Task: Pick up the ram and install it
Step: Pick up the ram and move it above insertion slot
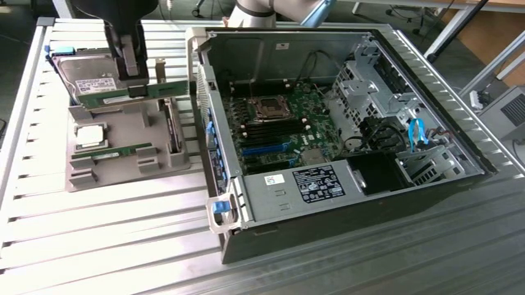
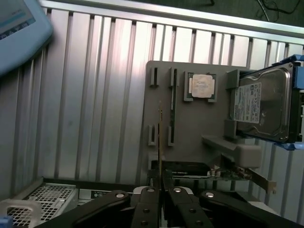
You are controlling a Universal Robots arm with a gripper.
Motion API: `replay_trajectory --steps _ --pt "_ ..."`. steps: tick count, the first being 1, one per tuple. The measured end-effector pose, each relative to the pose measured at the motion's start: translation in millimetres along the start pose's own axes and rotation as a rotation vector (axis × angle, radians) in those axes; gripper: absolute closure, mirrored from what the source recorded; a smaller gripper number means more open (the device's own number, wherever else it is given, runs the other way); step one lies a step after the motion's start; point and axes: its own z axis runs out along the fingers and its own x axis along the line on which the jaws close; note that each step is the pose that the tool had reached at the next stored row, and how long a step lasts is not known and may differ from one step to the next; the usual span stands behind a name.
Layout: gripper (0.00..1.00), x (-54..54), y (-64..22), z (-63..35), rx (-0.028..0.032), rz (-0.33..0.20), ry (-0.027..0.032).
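Two green sticks are present. The gripper (image 1: 135,91) (image 2: 161,181) is clamped on one, the ram (image 1: 164,89) (image 2: 159,137), and holds it just above the grey tray (image 1: 131,126) (image 2: 190,123). The second stick (image 1: 110,153) (image 2: 172,109) sits in the tray.

The tray also carries one hard drive (image 1: 88,74) (image 2: 263,102), one processor chip (image 1: 88,134) (image 2: 203,86) and one upright card (image 1: 174,126). One open computer case (image 1: 246,203) stands beside it.

In the wrist view the ram appears edge-on as a thin line, its near end hidden between the fingers (image 2: 145,209).

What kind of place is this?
Probably a robotics lab bench for PC assembly: an open desktop computer case, a grey fixture with a hard drive, and the ram in the robot's fingers.
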Motion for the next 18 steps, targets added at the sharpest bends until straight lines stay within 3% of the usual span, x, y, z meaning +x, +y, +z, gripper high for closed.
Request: replay_trajectory --steps 18 --pt "0.88 3.1 -28.1 -0.9 -0.0001 0.000 0.0018"
